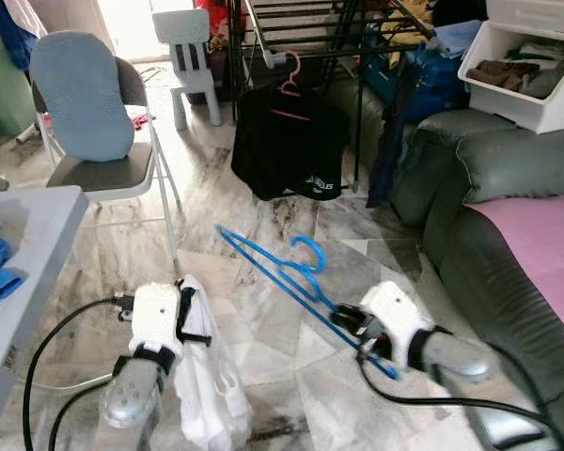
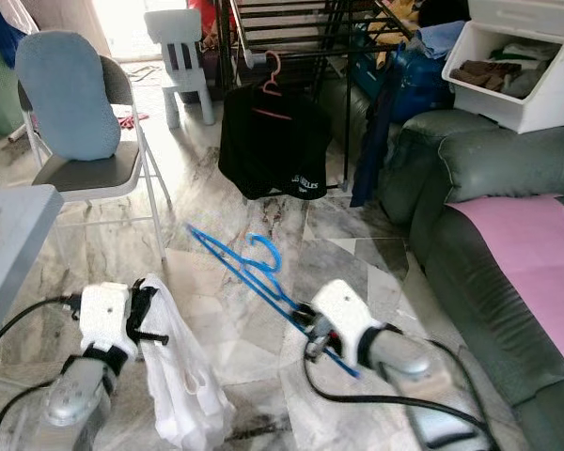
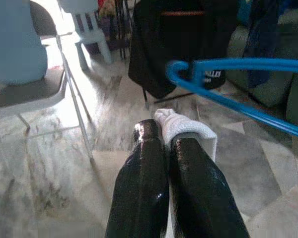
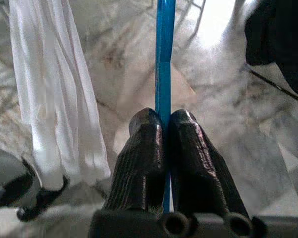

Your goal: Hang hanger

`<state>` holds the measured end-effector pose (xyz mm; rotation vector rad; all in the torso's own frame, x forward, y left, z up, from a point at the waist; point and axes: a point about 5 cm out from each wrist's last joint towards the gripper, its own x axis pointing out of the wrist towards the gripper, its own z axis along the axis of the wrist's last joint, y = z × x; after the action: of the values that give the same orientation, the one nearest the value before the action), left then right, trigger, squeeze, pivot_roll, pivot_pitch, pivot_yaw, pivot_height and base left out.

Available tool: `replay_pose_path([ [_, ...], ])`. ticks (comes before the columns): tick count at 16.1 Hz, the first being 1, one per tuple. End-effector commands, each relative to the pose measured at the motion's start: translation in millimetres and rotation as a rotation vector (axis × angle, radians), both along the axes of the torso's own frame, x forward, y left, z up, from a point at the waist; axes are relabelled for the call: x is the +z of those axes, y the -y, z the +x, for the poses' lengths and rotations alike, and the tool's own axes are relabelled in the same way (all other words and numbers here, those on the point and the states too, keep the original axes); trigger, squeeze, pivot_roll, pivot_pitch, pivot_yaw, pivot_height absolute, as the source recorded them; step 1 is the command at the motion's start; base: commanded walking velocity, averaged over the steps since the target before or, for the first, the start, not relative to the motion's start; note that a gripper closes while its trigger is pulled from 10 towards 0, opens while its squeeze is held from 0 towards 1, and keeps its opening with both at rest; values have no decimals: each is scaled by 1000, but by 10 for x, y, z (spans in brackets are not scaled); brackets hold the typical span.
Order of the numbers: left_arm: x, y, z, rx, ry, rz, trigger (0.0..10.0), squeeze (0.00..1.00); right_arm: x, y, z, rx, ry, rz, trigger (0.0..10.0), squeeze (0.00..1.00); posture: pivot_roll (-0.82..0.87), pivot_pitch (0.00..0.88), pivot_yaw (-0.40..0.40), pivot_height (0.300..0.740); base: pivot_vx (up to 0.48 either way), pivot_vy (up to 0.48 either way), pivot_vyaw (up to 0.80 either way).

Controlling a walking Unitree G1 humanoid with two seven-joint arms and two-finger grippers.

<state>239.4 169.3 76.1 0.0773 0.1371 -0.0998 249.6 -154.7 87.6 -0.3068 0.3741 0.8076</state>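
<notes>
Marble floor (image 1: 263, 310), folding chair (image 1: 103, 160) and sofa (image 1: 508, 254) surround blue hanger (image 1: 282, 268).

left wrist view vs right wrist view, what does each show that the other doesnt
Left wrist view: the left gripper shut on a bunched white cloth garment, a grey folding chair, and the curved shoulder end of the blue plastic hanger.

Right wrist view: the right gripper clamped on the hanger's straight bar, and the garment hanging down beside it.

Both: the blue hanger, the white garment, the marble tile floor, and dark clothing hanging in the background.
</notes>
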Motion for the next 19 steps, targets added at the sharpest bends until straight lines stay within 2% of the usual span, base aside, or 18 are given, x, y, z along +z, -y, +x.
replay_pose_path([
  [1, 50, 27, 115, -19, -14, -32, 10000, 0, 86, 61, -66, 79, 0, -24, 10000, 0, -108, 0, 53, 740, 0, 0, 0],
  [3, 115, 150, 212, -109, 24, -8, 10000, 0, 119, 132, -116, 130, -29, -47, 10000, 0, -115, 0, 64, 740, 0, 0, 0],
  [5, 154, 172, 252, -120, 30, -31, 10000, 0, 164, 135, -163, 152, -60, -35, 10000, 0, -121, 0, 74, 740, 0, 0, 0],
  [7, 143, 151, 239, -138, 18, 1, 10000, 0, 177, 126, -295, 224, -108, -20, 10000, 0, -111, 0, 80, 740, 0, 0, 0],
  [10, 108, 69, 287, -112, -6, 47, 10000, 0, 223, 254, -368, 265, -147, -76, 10000, 0, -113, 0, 87, 740, 0, 0, 0],
  [12, -2, -18, 372, -43, -108, 142, 10000, 0, 314, 425, -328, 245, -153, -132, 10000, 0, -119, 0, 93, 740, 0, 0, 0],
  [13, -1, -48, 427, -1, -127, 109, 10000, 0, 351, 502, -331, 255, -167, -166, 10000, 0, -123, 0, 100, 740, 0, 0, 0],
  [15, 31, -17, 484, -3, -124, 77, 10000, 0, 351, 540, -356, 281, -190, -198, 10000, 0, -122, 0, 110, 740, 0, 0, 0],
  [17, 71, 34, 523, -10, -123, 67, 10000, 0, 338, 524, -383, 295, -203, -209, 10000, 0, -120, 0, 121, 740, 0, 0, 0],
  [19, 94, 95, 538, -43, -122, 26, 10000, 0, 301, 449, -350, 268, -172, -181, 10000, 0, -119, 0, 126, 740, 0, 0, 0],
])
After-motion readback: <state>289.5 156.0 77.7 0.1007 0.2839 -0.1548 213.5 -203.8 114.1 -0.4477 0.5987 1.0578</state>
